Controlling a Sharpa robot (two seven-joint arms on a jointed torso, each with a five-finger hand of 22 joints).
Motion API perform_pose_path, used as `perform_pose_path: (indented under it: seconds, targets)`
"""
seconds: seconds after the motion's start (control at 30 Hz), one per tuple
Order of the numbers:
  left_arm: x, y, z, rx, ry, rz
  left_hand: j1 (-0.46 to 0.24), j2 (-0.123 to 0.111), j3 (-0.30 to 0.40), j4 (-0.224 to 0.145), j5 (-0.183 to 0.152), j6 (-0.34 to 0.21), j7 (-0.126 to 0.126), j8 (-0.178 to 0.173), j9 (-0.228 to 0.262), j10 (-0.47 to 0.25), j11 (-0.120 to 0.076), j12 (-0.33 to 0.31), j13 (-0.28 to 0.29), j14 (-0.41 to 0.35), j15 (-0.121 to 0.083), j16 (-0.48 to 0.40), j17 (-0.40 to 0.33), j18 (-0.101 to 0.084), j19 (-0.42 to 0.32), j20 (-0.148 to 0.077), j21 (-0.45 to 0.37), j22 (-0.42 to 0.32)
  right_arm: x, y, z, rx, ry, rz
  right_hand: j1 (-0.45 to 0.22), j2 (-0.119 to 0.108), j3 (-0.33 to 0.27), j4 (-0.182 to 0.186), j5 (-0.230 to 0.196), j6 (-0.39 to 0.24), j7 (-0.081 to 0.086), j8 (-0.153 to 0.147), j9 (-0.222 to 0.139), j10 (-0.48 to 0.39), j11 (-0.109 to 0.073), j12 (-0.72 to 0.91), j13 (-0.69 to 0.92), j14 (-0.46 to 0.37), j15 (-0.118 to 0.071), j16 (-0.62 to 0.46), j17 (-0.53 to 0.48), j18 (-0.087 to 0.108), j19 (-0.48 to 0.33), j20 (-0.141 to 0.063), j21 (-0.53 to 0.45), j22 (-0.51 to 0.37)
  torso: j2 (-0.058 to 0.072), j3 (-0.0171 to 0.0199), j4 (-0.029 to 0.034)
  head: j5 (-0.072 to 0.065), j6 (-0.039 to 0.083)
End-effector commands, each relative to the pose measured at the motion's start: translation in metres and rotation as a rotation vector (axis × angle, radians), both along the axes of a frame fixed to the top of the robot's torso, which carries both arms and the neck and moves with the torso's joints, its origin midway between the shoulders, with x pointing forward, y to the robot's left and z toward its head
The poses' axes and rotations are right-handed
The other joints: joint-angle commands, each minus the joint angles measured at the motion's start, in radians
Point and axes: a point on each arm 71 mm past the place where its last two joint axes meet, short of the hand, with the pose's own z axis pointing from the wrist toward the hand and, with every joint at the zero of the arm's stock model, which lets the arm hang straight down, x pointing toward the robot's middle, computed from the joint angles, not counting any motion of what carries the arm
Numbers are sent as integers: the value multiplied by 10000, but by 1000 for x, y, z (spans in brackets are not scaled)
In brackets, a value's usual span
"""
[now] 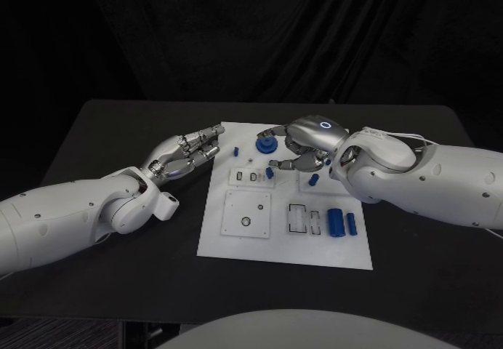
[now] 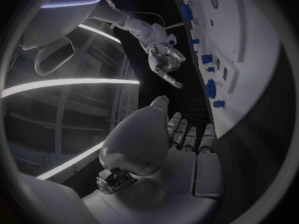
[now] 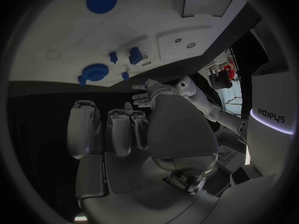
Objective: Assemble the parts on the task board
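Here, in the head view, one white task board lies mid-table, with dark room open on every side. On it I count one round blue knob, one blue cylinder, a slim blue bar beside it, and at least three small blue pegs. The left hand hovers off the board's left edge, fingers apart, holding nothing. The right hand hangs over the far edge by the knob, fingers curled; whether it grips anything I cannot tell.

From the left wrist, the left hand is empty beside the board.

From the right wrist, the right hand has nothing between its visible fingers.
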Motion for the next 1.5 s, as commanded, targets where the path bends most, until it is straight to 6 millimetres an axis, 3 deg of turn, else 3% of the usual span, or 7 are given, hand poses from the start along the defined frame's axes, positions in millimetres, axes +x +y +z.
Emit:
perform_pose_path:
  seconds: [0.03,0.3,0.43,0.57,0.8,1.07,1.5]
  targets:
    - [-1,3,6,-150,-864,393,-304,10,-292,17,-456,155,22,71,18,144,17,233,28,72,-15,3,25,194,86,22,75,36,-7,-6,20,1204,-1179,303,103,-24,4,51,56,150,12,65,21,454,-12,-27,1696,811,-56,40,1552,5,88,-59,55,1998,-20,14,-10,-4,64]
    - [-4,10,9,29,-1086,916,-1374,261,-1326,15,-1252,316,112,61,24,304,174,658,58,311,144,62,85,196,379,156,294,129,-9,-36,35,1576,-1705,-226,274,186,127,49,38,763,74,211,58,470,33,-23,1702,807,-22,21,1517,-1,102,-34,73,2006,-95,34,-53,111,425]
    - [-3,12,10,196,-903,1032,-217,425,-1073,-355,995,325,147,48,26,283,258,733,58,479,281,94,117,198,501,232,387,151,-3,-52,35,1451,-1733,-713,269,279,165,52,32,855,97,230,49,446,52,-50,1658,796,-10,-10,1469,3,93,-23,50,1999,-157,74,-102,156,568]
    - [3,14,11,437,-676,1155,183,418,-867,-446,1223,373,174,53,26,323,286,806,63,520,296,98,123,202,514,236,406,152,3,-65,33,1348,-1569,-1013,291,389,222,32,26,1041,128,262,56,425,73,-74,1623,779,8,-54,1398,15,68,-10,-9,1982,-237,123,-158,230,622]
    - [25,12,15,1114,289,1070,-1743,336,-1942,-14,-2657,-11,276,8,2,-234,260,466,11,41,178,-8,15,186,127,39,161,37,18,-86,28,1409,-881,-1680,518,500,363,-85,23,1547,257,381,47,356,166,-151,1512,733,77,-168,1230,43,2,47,-162,1939,-484,259,-187,221,632]
    - [37,0,21,2542,-1019,771,-1398,344,-2154,-33,-1892,932,501,299,100,881,890,2034,187,1782,723,661,476,144,1023,354,843,308,24,-99,23,1307,-618,-2028,639,589,457,-126,23,1579,321,366,-4,257,224,-257,1353,689,126,-280,1058,81,-80,87,-353,1884,-839,464,-172,-5,542]
    - [39,-49,61,5576,-5151,333,-789,130,-1641,-28,-1593,4314,784,1027,427,6749,551,7907,3182,8318,293,9987,4851,162,8050,17,6194,2790,28,-104,17,1080,-247,-2294,768,666,556,-176,22,1707,387,397,-45,232,275,-291,1309,680,168,-315,1017,95,-106,130,-432,1863,-1116,569,-220,17,376]
